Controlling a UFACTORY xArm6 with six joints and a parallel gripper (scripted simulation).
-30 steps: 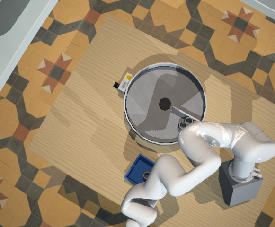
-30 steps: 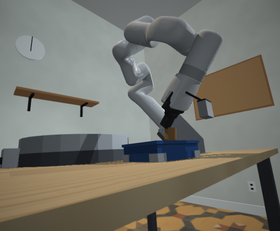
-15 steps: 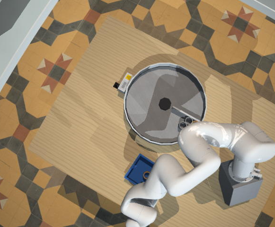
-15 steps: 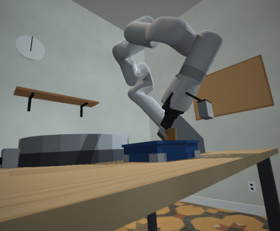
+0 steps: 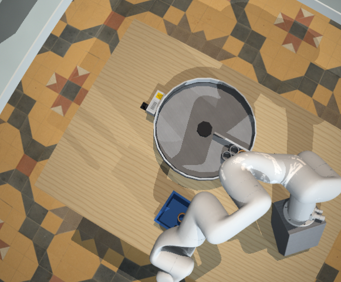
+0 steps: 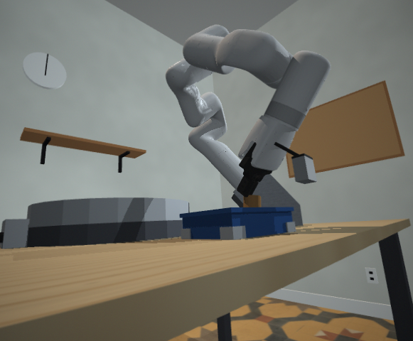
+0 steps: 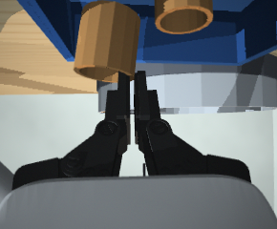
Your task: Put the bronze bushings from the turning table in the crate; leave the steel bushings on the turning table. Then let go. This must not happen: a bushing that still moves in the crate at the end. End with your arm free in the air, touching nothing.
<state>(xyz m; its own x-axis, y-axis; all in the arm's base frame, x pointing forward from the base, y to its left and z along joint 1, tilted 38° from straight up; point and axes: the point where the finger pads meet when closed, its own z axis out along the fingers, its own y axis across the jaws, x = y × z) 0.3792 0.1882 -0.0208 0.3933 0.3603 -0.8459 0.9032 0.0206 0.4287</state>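
My gripper (image 6: 245,194) (image 7: 132,87) is shut on the wall of a bronze bushing (image 6: 252,201) (image 7: 107,38), which hangs slightly tilted beside the fingers at the rim of the blue crate (image 5: 168,214) (image 6: 206,222) (image 7: 215,52). In the exterior view its lower end is hidden behind the crate's rim. Another bronze bushing (image 5: 181,213) (image 7: 185,6) is inside the crate. On the grey turning table (image 5: 173,127) (image 6: 106,220) (image 7: 191,88), two steel bushings (image 5: 233,145) (image 5: 222,155) stand by the straight guide bar. A bronze bushing (image 5: 242,150) beside them is partly hidden under the arm. The gripper is hidden in the top view.
The guide bar (image 5: 229,140) runs from near the table's hub to its rim. A small labelled box (image 5: 154,103) sits at the turning table's outer side. The arm's base (image 5: 303,239) stands at the right. The arm covers part of the crate in the top view.
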